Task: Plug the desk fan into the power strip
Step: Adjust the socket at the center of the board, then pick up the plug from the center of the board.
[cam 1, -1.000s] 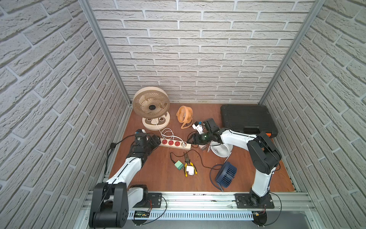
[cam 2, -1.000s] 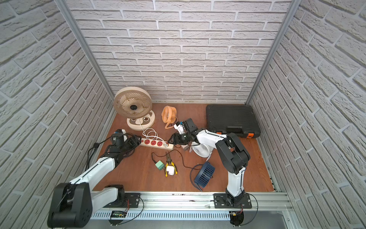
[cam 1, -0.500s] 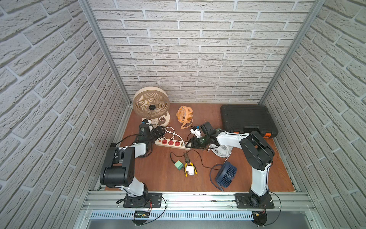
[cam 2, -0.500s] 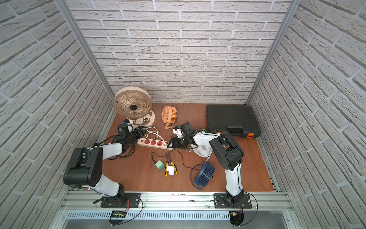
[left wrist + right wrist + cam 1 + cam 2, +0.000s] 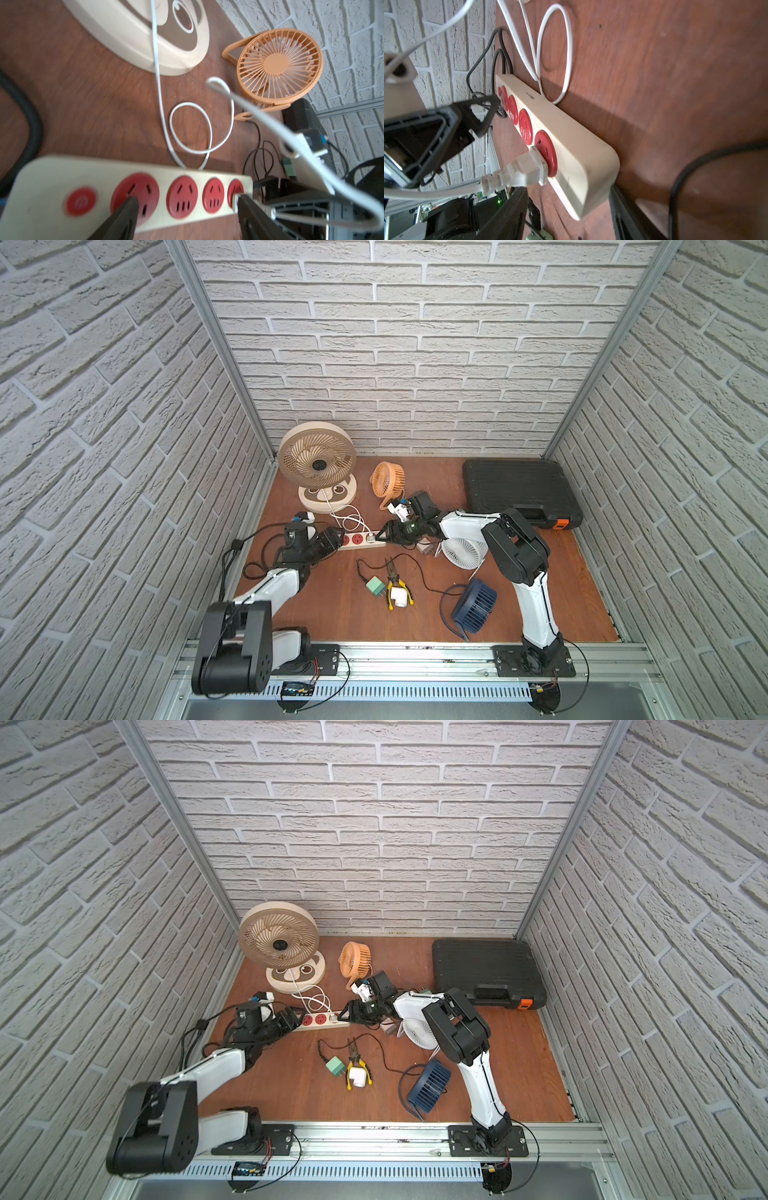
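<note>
The strip is a cream bar lying left to right on the wooden surface, left of the middle and just near of the beige fan. It carries four round red sockets in a row, with a red switch at its left end. A white plug sits in the rightmost socket, and the fan's white cord runs from the fan's base and loops on the surface just far of the strip. The left arm reaches from its near-left base with the forearm sloping low. The left end effector hangs over the strip's left end with its fingers spread and holding nothing. The right arm rises from its near-right base to a raised elbow, and its forearm stretches left and down. The right end effector is also spread, with the strip's right end between its fingers and the plug just beside one. Whether either finger touches the strip cannot be told.
</note>
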You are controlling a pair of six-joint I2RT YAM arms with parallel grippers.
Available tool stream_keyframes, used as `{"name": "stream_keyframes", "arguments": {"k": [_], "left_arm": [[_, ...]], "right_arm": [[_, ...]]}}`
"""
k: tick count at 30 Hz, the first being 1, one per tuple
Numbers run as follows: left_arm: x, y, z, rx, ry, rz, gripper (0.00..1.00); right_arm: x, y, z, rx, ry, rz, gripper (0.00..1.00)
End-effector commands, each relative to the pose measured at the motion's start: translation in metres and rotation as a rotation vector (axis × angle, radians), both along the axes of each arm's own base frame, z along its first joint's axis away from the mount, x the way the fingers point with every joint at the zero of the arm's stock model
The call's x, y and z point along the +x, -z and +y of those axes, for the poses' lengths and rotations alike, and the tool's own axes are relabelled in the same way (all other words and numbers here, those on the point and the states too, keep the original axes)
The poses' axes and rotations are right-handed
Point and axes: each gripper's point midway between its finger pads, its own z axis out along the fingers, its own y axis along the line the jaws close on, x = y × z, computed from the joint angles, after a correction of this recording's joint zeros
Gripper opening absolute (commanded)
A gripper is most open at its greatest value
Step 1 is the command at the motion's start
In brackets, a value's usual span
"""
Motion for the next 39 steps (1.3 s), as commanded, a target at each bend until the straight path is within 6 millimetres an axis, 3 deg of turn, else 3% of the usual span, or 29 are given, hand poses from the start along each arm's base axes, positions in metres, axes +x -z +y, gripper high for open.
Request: {"name": "stream_keyframes", "arguments": {"k": [1,7,9,15,21,23,27,29,36,39], "left_arm": [[-0.045,0.019,0.005,0.014,-0.041,0.153,0.79],[-0.076,-0.027,0.014,0.087,-0.082,0.115,0.88],[-0.08,-0.035,0.004,0.059,-0.052,0.093,0.91],[-0.1,-0.033,-0.032,0.097,0.092,0.129,0.98],[-0.104,-0.009,-0.064,0.141,0.236,0.169,0.98],[-0.104,0.004,-0.071,0.158,0.281,0.198,0.92],[-0.094,0.016,-0.076,0.174,0.315,0.197,0.62],[-0.084,0.018,-0.081,0.158,0.335,0.179,0.52],[-0.06,0.02,-0.099,0.053,0.4,0.104,0.42],[-0.057,0.03,-0.095,0.044,0.396,0.132,0.34]], "right_arm": [[0.006,0.004,0.012,0.004,-0.005,-0.017,0.68],[0.001,-0.014,-0.004,-0.069,-0.007,-0.087,0.71],[-0.002,-0.026,-0.012,-0.092,-0.008,-0.121,0.75],[-0.016,-0.067,-0.033,-0.118,-0.008,-0.216,1.0],[-0.029,-0.095,-0.05,-0.13,0.013,-0.261,1.0],[-0.032,-0.1,-0.055,-0.126,0.04,-0.238,1.0],[-0.04,-0.11,-0.053,-0.053,0.002,-0.194,1.0],[-0.044,-0.111,-0.053,-0.022,-0.015,-0.187,1.0],[-0.061,-0.114,-0.058,0.022,-0.056,-0.177,1.0],[-0.067,-0.116,-0.061,0.027,-0.067,-0.188,1.0]]}}
